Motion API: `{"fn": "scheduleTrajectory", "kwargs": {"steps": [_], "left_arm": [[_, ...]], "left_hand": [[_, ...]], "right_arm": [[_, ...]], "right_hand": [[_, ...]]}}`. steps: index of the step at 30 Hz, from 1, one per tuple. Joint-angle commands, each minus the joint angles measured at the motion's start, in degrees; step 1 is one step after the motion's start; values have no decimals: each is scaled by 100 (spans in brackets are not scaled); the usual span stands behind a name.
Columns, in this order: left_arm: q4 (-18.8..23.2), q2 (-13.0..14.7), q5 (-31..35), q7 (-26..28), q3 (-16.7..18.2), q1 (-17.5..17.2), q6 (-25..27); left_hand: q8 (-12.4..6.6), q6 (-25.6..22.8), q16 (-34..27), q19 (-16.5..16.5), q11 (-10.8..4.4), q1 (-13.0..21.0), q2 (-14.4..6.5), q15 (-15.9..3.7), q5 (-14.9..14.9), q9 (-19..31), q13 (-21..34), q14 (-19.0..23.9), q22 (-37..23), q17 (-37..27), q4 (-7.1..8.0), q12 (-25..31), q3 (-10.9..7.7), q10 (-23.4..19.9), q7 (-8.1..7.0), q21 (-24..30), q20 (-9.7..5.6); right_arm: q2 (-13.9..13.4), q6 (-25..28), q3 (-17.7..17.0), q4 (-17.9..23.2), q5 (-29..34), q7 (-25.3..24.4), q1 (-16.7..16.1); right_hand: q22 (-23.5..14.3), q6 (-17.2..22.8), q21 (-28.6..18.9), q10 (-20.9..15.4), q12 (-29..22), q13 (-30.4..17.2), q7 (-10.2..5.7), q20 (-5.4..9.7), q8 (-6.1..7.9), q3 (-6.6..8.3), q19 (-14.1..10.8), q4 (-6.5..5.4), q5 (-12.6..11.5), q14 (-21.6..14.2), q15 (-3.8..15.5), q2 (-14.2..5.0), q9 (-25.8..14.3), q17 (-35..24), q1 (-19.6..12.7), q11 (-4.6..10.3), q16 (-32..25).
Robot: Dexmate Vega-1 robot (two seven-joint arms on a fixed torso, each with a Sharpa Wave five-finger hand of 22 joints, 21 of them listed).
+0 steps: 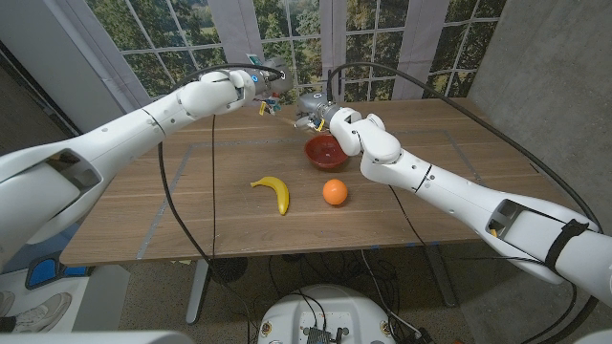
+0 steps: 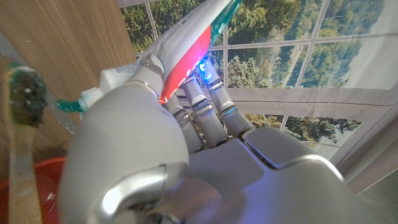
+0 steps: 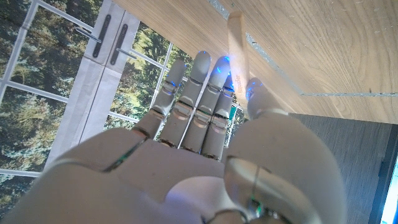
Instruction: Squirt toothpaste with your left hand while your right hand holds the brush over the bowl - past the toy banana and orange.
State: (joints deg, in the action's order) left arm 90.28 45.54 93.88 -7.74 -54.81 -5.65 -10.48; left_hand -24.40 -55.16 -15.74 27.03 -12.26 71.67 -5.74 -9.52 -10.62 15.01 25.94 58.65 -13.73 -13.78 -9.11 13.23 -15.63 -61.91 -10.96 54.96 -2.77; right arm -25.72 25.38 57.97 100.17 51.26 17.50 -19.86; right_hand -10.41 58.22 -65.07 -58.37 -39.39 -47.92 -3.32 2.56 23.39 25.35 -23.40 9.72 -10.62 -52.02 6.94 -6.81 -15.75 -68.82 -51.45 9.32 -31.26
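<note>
My left hand (image 1: 265,88) grips a white and red toothpaste tube (image 2: 186,53) above the far middle of the table; a green squirt of paste (image 2: 69,106) comes from its cap. My right hand (image 1: 321,115) holds a wooden toothbrush (image 3: 237,43) just above the red bowl (image 1: 325,152). In the left wrist view the brush head (image 2: 26,96) with dark bristles stands close beside the tube's cap, over the bowl's red rim (image 2: 43,171). The two hands are near each other. A yellow toy banana (image 1: 274,191) and a toy orange (image 1: 334,192) lie nearer the front edge.
The wooden table (image 1: 201,191) has grey tape lines on its left part. Black cables arch over both arms. Windows with trees stand behind the far edge, and a grey wall rises at the right.
</note>
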Motion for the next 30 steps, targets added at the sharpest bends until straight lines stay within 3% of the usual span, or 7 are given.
{"fn": "scheduleTrajectory", "kwargs": {"steps": [1, 8, 14, 30], "left_arm": [[15, 18, -191, 132, 16, 31, 66], [152, 79, -122, 157, 66, 35, 132], [284, 179, 30, 67, 86, -19, 151], [174, 91, 6, 70, 95, -54, 108]], "left_hand": [[-54, 30, -24, -59, -29, 269, -265, -452, -7, 5, 25, 62, 23, -20, -4, -8, 30, -72, 7, 99, -763], [-72, 17, -18, -140, -32, 263, -260, -452, -7, -3, 31, 70, 95, -16, -7, -36, 31, -79, 12, 282, -758], [-82, 24, -16, -223, -31, 248, -254, -452, -9, -8, 53, 85, 160, -15, -5, -42, 33, -105, -1, 465, -746], [-110, 7, -6, -414, -35, 236, -228, -451, -5, -19, 60, 107, 248, -12, -15, -79, 27, -117, -2, 855, -723]], "right_arm": [[229, 60, 27, -476, 42, -35, 138], [356, 31, 121, -837, -112, 59, 296], [333, 60, 136, -897, -199, -20, 331], [33, 82, 23, -372, -235, -238, 177]], "right_hand": [[8, 121, -34, -232, 9, -12, -65, 468, 15, 354, -14, -134, -47, -58, 555, -142, -12, -13, -114, 201, 11], [8, 109, -41, -214, 19, -26, -57, 471, 2, 351, -3, -134, -46, -50, 547, -131, -10, -12, -109, 204, 17], [8, 125, -47, -210, 25, -34, -77, 470, -1, 353, 2, -141, -46, -45, 544, -136, -2, -8, -104, 210, 26], [9, 119, -58, -216, 43, -33, -75, 472, -10, 358, 17, -137, -47, -41, 548, -132, -8, -7, -109, 210, 36]]}}
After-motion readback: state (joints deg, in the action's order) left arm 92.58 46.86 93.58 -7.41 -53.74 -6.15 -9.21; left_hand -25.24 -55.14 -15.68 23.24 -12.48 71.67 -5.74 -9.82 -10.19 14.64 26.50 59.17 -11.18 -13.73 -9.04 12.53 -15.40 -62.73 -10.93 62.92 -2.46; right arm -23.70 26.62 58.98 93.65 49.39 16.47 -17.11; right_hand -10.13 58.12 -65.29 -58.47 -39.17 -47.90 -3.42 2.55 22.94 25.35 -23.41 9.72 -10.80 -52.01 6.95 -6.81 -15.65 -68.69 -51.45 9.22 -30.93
